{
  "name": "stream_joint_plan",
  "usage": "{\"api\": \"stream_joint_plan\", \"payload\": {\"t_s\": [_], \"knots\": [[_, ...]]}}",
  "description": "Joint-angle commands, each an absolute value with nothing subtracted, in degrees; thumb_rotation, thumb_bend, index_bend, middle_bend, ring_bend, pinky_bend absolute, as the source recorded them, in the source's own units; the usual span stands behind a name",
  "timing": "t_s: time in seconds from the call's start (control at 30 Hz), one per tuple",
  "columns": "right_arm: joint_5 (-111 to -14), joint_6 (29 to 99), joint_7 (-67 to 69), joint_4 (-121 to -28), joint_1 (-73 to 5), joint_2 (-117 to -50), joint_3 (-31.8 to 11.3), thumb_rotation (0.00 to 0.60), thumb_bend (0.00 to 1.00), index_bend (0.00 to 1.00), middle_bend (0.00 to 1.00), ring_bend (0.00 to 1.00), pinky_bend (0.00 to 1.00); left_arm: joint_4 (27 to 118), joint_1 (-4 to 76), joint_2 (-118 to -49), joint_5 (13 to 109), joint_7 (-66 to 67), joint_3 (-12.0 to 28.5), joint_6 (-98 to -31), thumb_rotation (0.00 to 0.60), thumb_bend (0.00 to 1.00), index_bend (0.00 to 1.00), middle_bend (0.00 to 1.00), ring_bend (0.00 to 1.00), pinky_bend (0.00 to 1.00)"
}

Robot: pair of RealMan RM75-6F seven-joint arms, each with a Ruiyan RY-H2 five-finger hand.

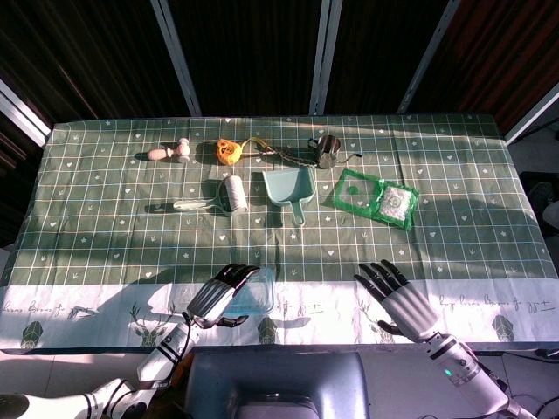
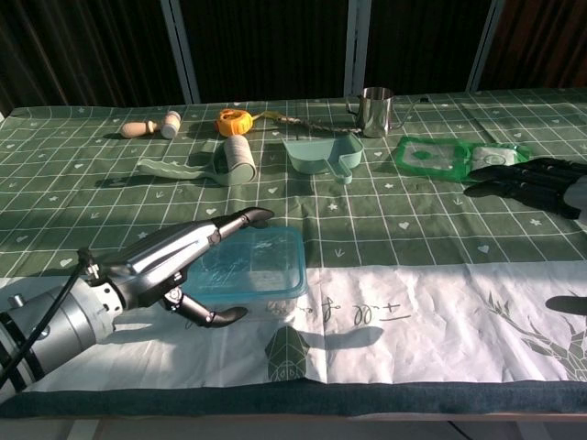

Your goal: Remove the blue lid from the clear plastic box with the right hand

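The clear plastic box [image 1: 261, 294] with its blue lid [image 2: 262, 260] sits near the table's front edge, left of centre. My left hand [image 1: 218, 297] [image 2: 170, 268] holds the box's left end, with fingers stretched flat over the lid and the thumb curled at the near side. My right hand [image 1: 398, 298] [image 2: 529, 180] hovers to the right of the box, well apart from it. Its fingers are spread and point towards the far side, and it holds nothing.
Further back lie a lint roller [image 1: 231, 194], a teal scoop [image 1: 289, 187], a green packet [image 1: 376, 198], a metal cup [image 1: 325, 152], an orange bundle [image 1: 229, 151] and a wooden piece [image 1: 169, 152]. The white strip of cloth [image 2: 413, 321] runs along the front edge.
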State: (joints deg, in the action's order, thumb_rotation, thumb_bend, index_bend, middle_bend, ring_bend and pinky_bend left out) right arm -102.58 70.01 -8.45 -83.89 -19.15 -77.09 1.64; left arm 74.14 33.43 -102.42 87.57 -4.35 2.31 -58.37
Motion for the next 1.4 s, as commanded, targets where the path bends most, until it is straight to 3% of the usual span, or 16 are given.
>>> {"api": "stream_joint_plan", "payload": {"t_s": [0.03, 0.17, 0.3, 0.73, 1.4], "knots": [[-104.0, 67.6, -6.5, -81.6, -22.7, -81.2, 0.9, 0.6, 0.32, 0.29, 0.0, 0.0, 0.0, 73.1, 33.8, -103.4, 88.3, -4.8, 1.9, -59.1, 0.6, 0.28, 0.0, 0.36, 0.39, 0.38], [-105.2, 67.8, -3.8, -77.8, -25.0, -86.4, 0.5, 0.6, 0.38, 0.43, 0.0, 0.0, 0.0, 72.7, 33.8, -104.0, 88.8, -4.9, 1.6, -59.8, 0.6, 0.28, 0.0, 0.36, 0.39, 0.38], [-106.2, 68.4, -1.1, -74.4, -26.9, -90.9, 0.7, 0.6, 0.4, 0.5, 0.0, 0.0, 0.0, 72.3, 33.9, -104.5, 89.2, -4.9, 1.1, -60.2, 0.6, 0.28, 0.0, 0.36, 0.39, 0.38], [-106.2, 69.3, -0.9, -67.4, -30.6, -102.3, 0.5, 0.6, 0.43, 0.56, 0.0, 0.0, 0.0, 71.1, 34.0, -105.3, 89.3, -5.4, 0.7, -61.2, 0.6, 0.28, 0.0, 0.36, 0.39, 0.36], [-103.6, 69.8, -3.5, -66.7, -32.8, -106.0, 0.4, 0.6, 0.43, 0.62, 0.03, 0.0, 0.0, 72.0, 33.9, -104.3, 89.0, -4.7, 0.0, -61.4, 0.6, 0.28, 0.0, 0.35, 0.39, 0.36]]}}
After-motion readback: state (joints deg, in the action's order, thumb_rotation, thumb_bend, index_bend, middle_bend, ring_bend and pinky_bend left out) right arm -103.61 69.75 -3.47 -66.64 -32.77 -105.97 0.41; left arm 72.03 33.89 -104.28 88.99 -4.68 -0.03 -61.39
